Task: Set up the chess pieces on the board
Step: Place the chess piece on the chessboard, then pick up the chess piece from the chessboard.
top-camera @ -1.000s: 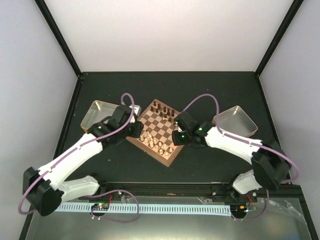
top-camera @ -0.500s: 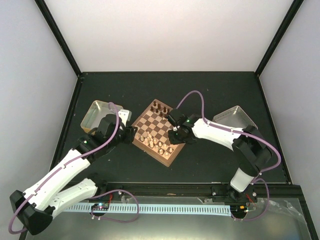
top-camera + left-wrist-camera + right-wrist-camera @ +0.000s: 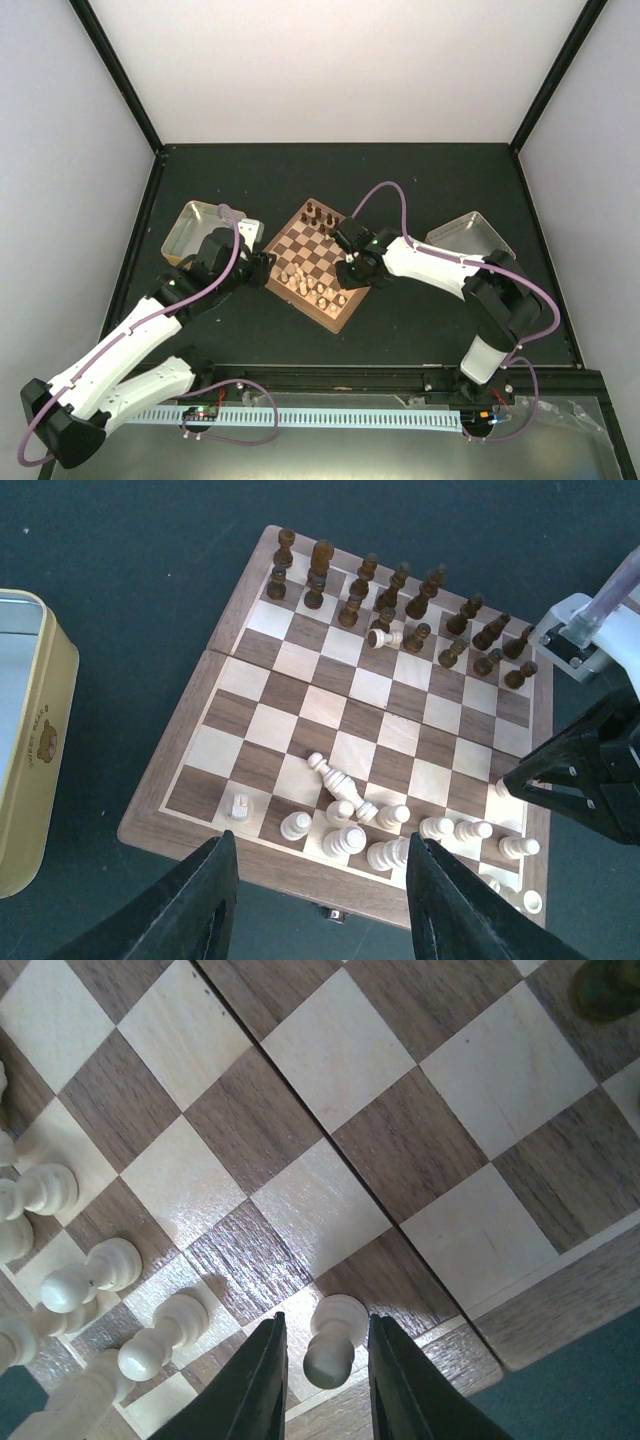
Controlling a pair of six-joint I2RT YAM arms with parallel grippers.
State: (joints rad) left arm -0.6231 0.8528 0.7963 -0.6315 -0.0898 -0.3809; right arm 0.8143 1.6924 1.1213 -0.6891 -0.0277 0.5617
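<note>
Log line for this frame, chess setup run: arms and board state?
left claw open, empty, near board edge | right claw astride standing cream pawn, grip unclear | toppled cream piece mid-board | setup unfinished

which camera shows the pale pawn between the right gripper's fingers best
The right wrist view. It shows the pale pawn close and sharp, standing by the board's rim between the fingers of the right gripper. In the left wrist view the gripper's body all but hides it. In the top view it is covered and too small to see.
</note>
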